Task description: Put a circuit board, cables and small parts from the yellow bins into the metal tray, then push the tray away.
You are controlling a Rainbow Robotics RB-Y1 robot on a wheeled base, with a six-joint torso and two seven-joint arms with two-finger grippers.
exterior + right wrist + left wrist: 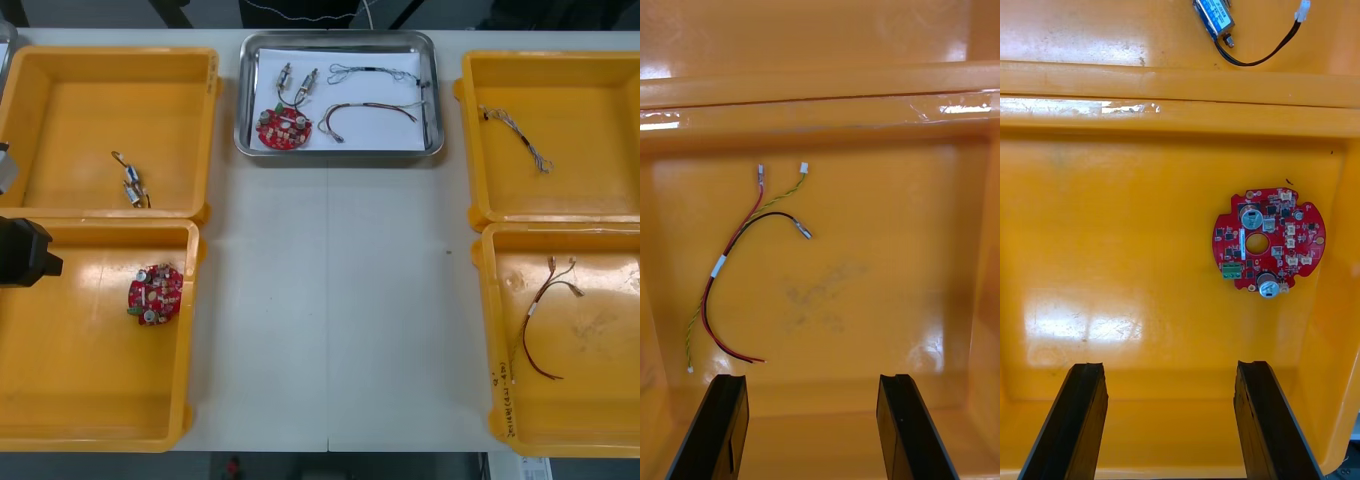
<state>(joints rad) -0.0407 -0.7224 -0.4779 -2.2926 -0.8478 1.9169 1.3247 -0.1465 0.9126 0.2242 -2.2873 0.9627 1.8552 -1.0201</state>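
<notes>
table [330, 300]: light, set with four yellow bins at the sides and one tray at the far middle.

near-left bin [90, 390]: a spare circuit board [155, 294] is kept on its floor. the left gripper [1170, 369] is hung above it, fingers apart and empty, the board ahead of the fingertips.

near-right bin [600, 390]: a red and yellow cable [540, 325] is laid loose. the right gripper [812, 379] is hung above it, fingers apart and empty, the cable ahead of them.

far-left bin [70, 120]: two small metal parts are held.

far-right bin [590, 100]: one pale twisted cable [518, 138] is held.

metal tray [340, 151]: white inside, set close to the table's far edge between the far bins. it is loaded with a tray board [283, 128], a dark cable [375, 72], a reddish cable [365, 108] and a pair of small parts [296, 82].

step in hand: loading is judged done, each kind being in the tray. the push is judged due, or perhaps made.

next move: if the push is owed, a gripper must be raised over its bin wall, set low against the tray's near rim and pressed squarely, so that the tray is not turned.

hard to make out: the left arm [22, 252] is cut to a dark block by the front view's edge. the tray cables' colours are uncertain. the kind of the small parts is not told.
</notes>
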